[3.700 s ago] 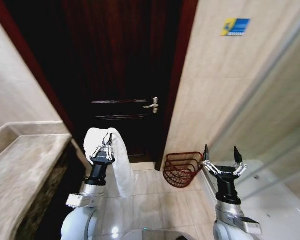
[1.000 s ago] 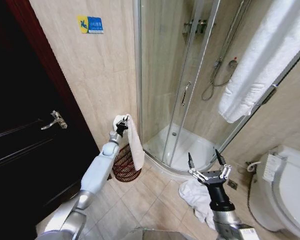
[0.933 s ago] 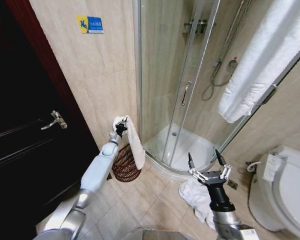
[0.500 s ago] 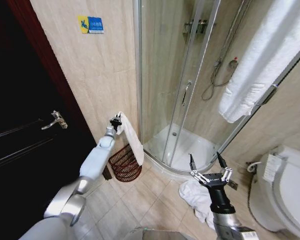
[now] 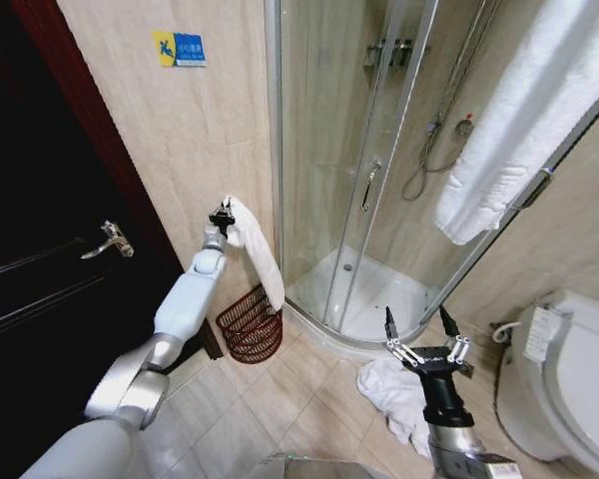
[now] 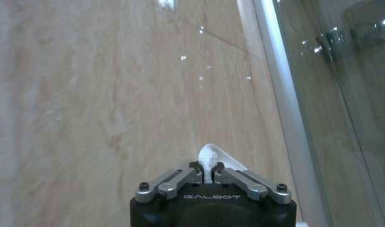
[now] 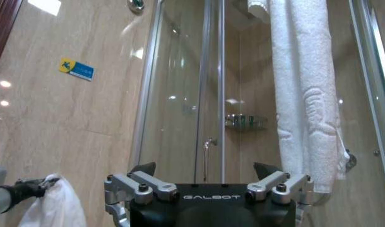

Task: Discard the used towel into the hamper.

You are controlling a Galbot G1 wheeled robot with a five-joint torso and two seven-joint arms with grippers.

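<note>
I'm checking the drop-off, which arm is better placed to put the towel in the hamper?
Left, probably. The left gripper is shut on the towel, which hangs directly above the hamper. The right gripper is open, off beside the shower.

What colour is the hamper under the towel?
Reddish-brown open wire weave, clearest in the head view.

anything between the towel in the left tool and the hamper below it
Nothing visible. The left tool holds the towel above the hamper, whose open top is clear; the towel's lower end hangs just over its rim.
</note>
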